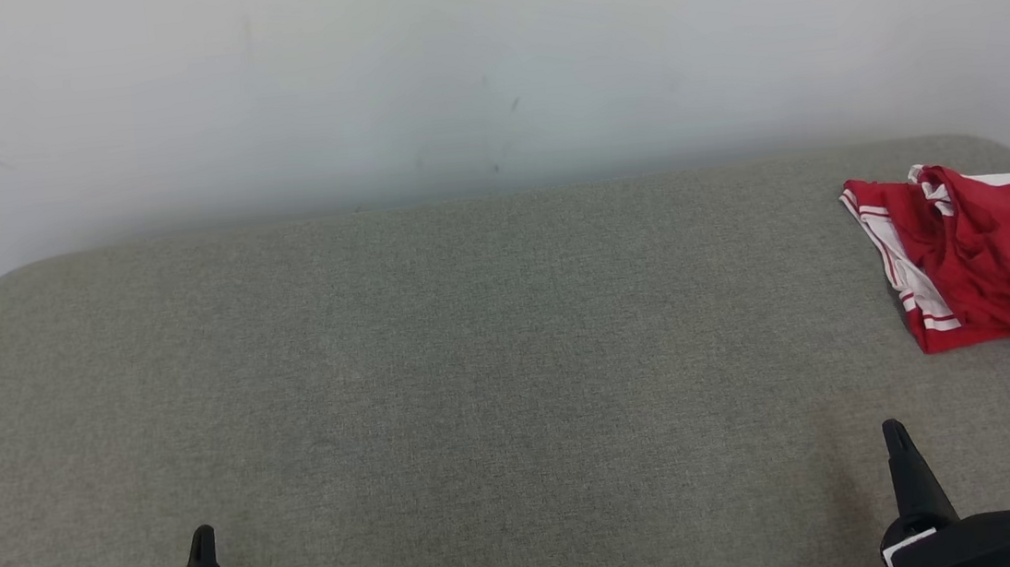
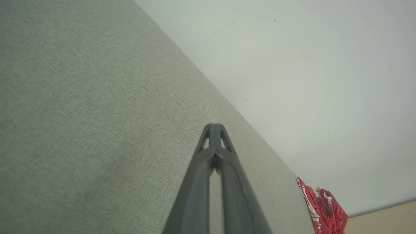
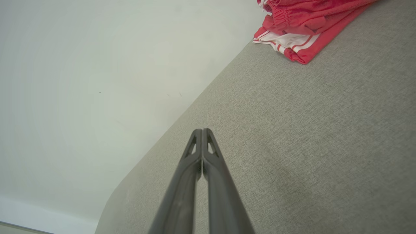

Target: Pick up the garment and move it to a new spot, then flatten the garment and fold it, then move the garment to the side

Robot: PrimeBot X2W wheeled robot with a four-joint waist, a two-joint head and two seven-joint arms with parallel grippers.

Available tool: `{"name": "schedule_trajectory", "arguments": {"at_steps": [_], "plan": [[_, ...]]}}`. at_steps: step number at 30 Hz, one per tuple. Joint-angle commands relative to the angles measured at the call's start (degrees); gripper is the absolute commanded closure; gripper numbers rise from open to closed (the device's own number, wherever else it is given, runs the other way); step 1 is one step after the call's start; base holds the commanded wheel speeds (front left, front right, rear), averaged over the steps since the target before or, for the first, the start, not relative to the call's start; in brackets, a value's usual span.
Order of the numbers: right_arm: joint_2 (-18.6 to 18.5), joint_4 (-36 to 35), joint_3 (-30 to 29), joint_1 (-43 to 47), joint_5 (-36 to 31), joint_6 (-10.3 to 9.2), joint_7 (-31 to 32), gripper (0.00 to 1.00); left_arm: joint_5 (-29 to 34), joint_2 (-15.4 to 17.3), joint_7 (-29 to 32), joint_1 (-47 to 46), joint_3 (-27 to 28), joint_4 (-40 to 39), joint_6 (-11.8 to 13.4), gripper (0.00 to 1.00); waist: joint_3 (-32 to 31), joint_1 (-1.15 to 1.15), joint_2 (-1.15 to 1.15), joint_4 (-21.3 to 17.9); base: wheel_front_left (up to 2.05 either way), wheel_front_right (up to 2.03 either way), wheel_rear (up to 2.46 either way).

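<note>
The garment (image 1: 985, 260) is red with white stripes and lies crumpled at the far right of the grey padded surface (image 1: 474, 351), partly cut off by the head view's right edge. It also shows as the garment (image 2: 321, 206) in the left wrist view and as the garment (image 3: 302, 22) at the top of the right wrist view. My left gripper (image 1: 202, 535) hovers at the near left, shut, holding nothing. My right gripper (image 1: 894, 428) sits at the near right, below the garment and apart from it, shut and empty. Each wrist view shows its gripper (image 2: 214, 125) (image 3: 202, 130) with tips pressed together.
A pale wall (image 1: 448, 76) rises behind the padded surface's far edge. The surface's corners are rounded at the far left and far right. A strip of tan floor (image 2: 386, 217) shows beyond the surface in the left wrist view.
</note>
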Motion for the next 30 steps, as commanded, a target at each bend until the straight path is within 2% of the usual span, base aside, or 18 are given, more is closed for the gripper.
{"name": "schedule_trajectory", "arguments": {"at_steps": [1, 30], "plan": [[0.0, -0.8, -0.4, -1.2, 1.5, -0.05, 0.3, 1.00, -1.6, 0.1, 0.3, -1.5, 0.3, -0.5, -0.3, 1.00, 0.0, 0.00, 0.00, 0.0, 0.00, 0.00, 0.00], [0.7, -1.0, -2.4, -2.8, 19.8, -0.08, 4.7, 1.00, -20.2, -0.1, 5.3, -3.4, 1.1, 0.2, -0.9, 1.00, 0.5, 0.00, 0.00, -0.4, 0.00, 0.00, 0.00]]}}
